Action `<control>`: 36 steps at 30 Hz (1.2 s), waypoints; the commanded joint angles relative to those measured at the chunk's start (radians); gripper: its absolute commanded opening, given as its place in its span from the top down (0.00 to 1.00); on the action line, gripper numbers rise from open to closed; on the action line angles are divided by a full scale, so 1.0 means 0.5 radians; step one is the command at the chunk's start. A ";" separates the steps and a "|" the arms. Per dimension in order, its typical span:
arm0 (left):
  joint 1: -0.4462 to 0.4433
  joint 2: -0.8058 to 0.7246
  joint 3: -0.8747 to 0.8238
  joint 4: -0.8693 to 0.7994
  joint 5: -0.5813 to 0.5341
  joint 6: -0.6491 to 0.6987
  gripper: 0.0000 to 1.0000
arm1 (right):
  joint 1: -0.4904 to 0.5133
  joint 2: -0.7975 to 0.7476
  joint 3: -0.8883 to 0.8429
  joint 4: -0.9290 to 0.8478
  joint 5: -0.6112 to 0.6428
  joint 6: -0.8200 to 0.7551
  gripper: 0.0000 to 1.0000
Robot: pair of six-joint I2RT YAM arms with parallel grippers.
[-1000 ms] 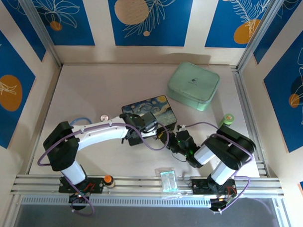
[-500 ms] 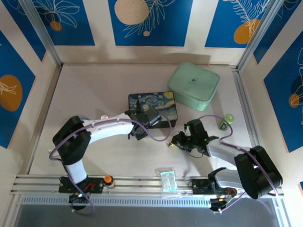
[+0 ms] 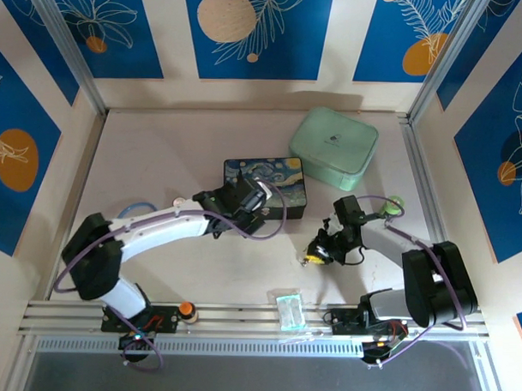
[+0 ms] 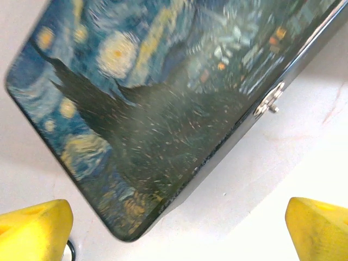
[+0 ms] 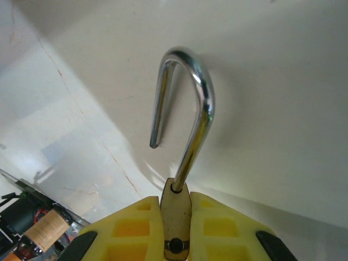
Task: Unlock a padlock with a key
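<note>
The padlock's brass body (image 5: pixel 175 220) is pinched between my right gripper's (image 5: pixel 175 202) yellow fingers (image 5: pixel 130 225). Its silver shackle (image 5: pixel 202 103) stands swung open, one end free in the air above the tabletop. From above, the right gripper (image 3: pixel 317 256) hangs low over the table right of centre. My left gripper (image 3: pixel 242 203) hovers at the near left corner of the painted box (image 3: pixel 283 175), open and holding nothing. In the left wrist view its yellow fingertips (image 4: pixel 33 225) are spread wide over the bare table by the box. The key is out of view.
The box's metal clasp (image 4: pixel 270 103) faces the bare table. A mint-green case (image 3: pixel 333 148) lies at the back right. A clear plastic packet (image 3: pixel 288 306) rests on the front rail. A green-capped object (image 3: pixel 393 203) stands by the right arm.
The right arm has swung outward and its gripper has moved toward the front with the padlock. The painted box has shifted a little right and back. The left gripper stays by the box.
</note>
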 commanded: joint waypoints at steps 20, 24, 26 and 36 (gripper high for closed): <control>0.140 -0.615 -0.485 0.274 0.236 -0.215 0.01 | 0.066 0.202 0.351 -0.522 0.580 -0.065 0.74; 0.180 -0.679 -0.558 0.326 0.239 -0.231 0.01 | 0.143 0.192 0.422 -0.605 0.769 -0.024 0.66; 0.225 -0.719 -0.603 0.362 0.257 -0.260 0.00 | 0.196 0.183 0.465 -0.646 0.831 -0.005 0.57; 0.477 -0.999 -0.901 0.635 0.248 -0.332 0.01 | 0.365 -0.033 0.616 -0.637 1.130 0.014 0.32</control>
